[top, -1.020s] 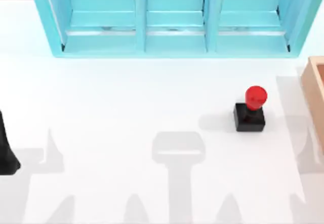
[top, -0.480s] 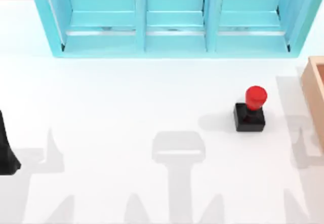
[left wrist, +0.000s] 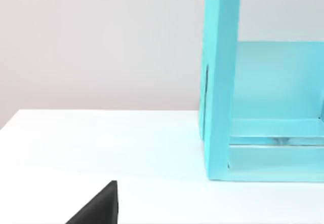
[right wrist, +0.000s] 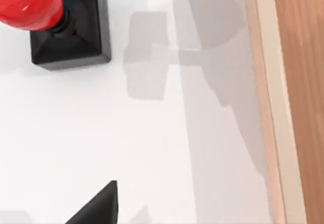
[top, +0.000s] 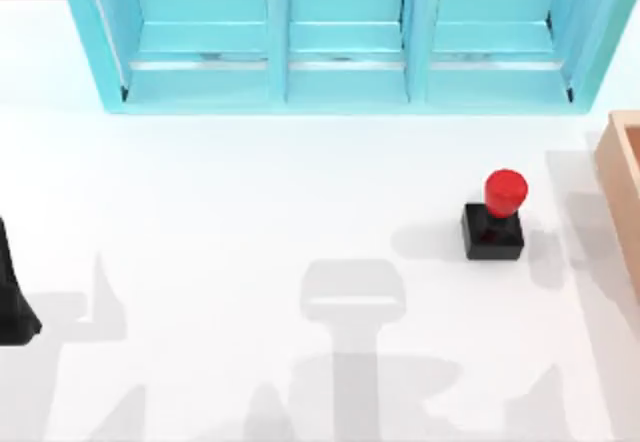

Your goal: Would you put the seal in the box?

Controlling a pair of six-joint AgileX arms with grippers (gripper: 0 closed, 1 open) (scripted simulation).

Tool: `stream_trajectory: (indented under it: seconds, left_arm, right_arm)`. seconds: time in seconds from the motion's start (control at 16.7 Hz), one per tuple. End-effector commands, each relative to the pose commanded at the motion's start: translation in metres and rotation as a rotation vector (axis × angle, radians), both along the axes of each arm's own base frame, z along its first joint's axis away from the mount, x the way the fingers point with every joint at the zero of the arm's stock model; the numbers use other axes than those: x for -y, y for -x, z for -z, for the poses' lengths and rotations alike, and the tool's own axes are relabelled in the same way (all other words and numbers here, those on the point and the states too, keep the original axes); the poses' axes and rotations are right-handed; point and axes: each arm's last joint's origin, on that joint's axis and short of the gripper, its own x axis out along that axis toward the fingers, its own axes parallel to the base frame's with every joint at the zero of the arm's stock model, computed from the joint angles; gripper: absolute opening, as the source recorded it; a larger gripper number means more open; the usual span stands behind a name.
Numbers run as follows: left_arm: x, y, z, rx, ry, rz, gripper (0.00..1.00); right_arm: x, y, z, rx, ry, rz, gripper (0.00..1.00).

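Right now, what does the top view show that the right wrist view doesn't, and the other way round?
The top view alone takes in the turquoise shelf unit along the table's far edge and my left arm parked at the left edge. The right wrist view alone gives a close look at the box's inner wood face and a dark gripper tip. Both show the seal upright on the white table, apart from the box.

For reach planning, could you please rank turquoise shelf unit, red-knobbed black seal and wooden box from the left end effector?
Top view, left end effector at left edge:
1. Turquoise shelf unit, rear.
2. Red-knobbed black seal, right.
3. Wooden box, far right.
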Motion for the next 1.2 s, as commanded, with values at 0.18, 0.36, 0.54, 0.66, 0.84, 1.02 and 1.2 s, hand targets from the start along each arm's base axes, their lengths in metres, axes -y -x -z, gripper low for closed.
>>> stream_trajectory:
  seconds: [0.18,0.36,0.54,0.66,0.84,1.02,1.2]
  left_arm:
    - [0.000,0.000,0.000,0.000,0.000,0.000,1.00]
    - [0.000,0.000,0.000,0.000,0.000,0.000,1.00]
    - [0.000,0.000,0.000,0.000,0.000,0.000,1.00]
    - [0.000,0.000,0.000,0.000,0.000,0.000,1.00]
    - [0.000,0.000,0.000,0.000,0.000,0.000,1.00]
    - [0.000,0.000,0.000,0.000,0.000,0.000,1.00]
    - [0.000,0.000,0.000,0.000,0.000,0.000,1.00]
  right_arm:
    - [-0.023,-0.048,-0.004,-0.274,0.055,0.000,1.00]
    - [-0.050,-0.096,-0.001,-0.463,0.112,-0.013,1.00]
    - [-0.079,-0.138,0.004,-0.550,0.145,-0.047,1.00]
    - [-0.096,-0.160,0.005,-0.557,0.147,-0.078,1.00]
    - [-0.115,-0.181,0.004,-0.533,0.134,-0.117,1.00]
    - [-0.123,-0.188,0.001,-0.508,0.120,-0.136,1.00]
    - [-0.123,-0.188,0.001,-0.508,0.120,-0.136,1.00]
